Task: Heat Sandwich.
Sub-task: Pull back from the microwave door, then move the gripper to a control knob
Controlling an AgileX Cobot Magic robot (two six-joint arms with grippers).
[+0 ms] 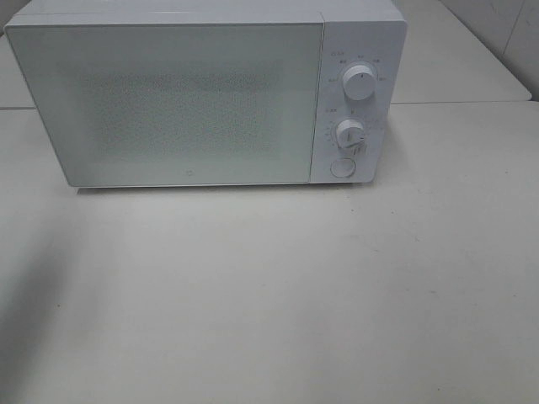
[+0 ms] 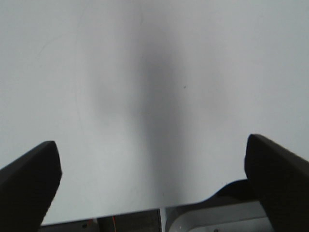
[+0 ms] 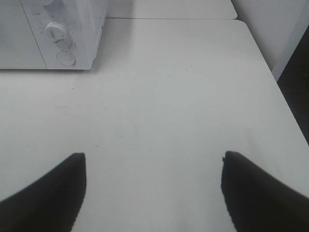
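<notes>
A white microwave (image 1: 194,93) stands at the back of the white table (image 1: 269,295), its door shut. Its two knobs (image 1: 360,86) and round button (image 1: 342,167) are on its right side; the lower knob and button also show in the right wrist view (image 3: 57,30). The sandwich is out of view. My left gripper (image 2: 154,179) is open and empty above bare table. My right gripper (image 3: 152,188) is open and empty, to the right of and in front of the microwave. Neither gripper shows in the exterior high view.
The table's right edge (image 3: 285,106) shows in the right wrist view, with dark floor beyond it. A second white table (image 1: 463,59) stands behind the microwave. A faint shadow lies on the table's left side (image 1: 34,286).
</notes>
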